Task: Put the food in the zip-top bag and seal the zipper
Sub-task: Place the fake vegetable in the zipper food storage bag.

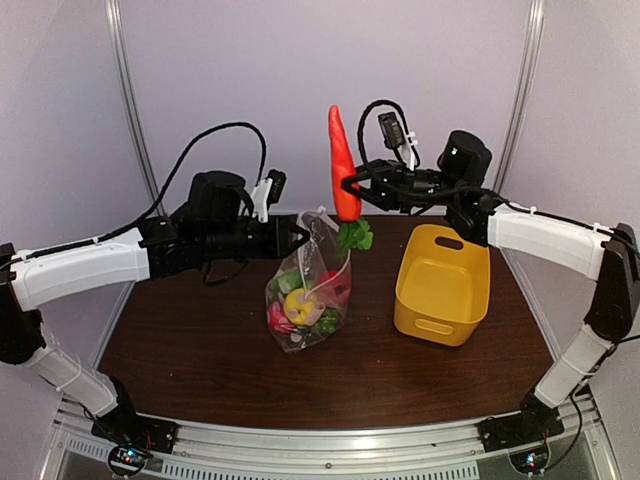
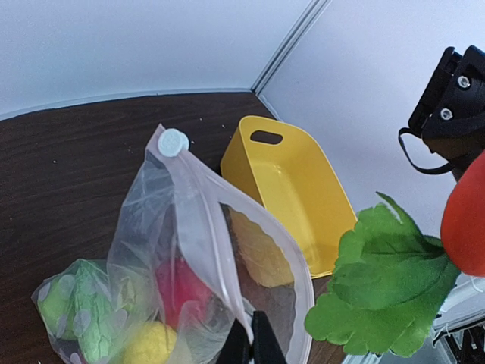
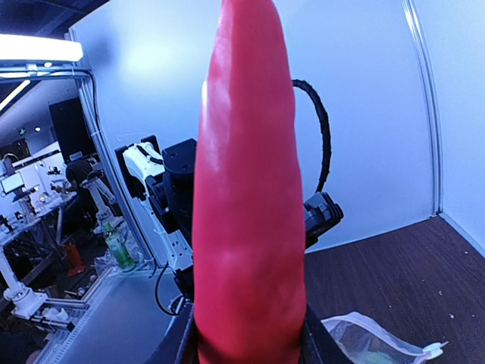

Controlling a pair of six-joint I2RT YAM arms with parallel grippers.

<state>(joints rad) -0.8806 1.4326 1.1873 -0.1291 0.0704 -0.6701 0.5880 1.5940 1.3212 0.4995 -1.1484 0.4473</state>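
Left gripper [image 1: 303, 238] is fully shut on the rim of the bag [image 1: 325, 270], pinching the zipper [image 2: 198, 227] and holding the mouth up and open. The bag's bottom sits on the bench [image 1: 190, 350], mid-bench. The bag holds a lemon [image 1: 298, 305] plus red and green pieces. Right gripper [image 1: 352, 186] is part-closed on the carrot [image 1: 341, 160], gripping it low on the body just above the leaves [image 1: 356, 236]. The carrot is upright in the air, tip up, leaves down. The leaves hang just beside the bag mouth on its right; can't tell if they touch the rim. Yellow basket [image 1: 430, 322] stands on the bench right of the bag, apart from it.
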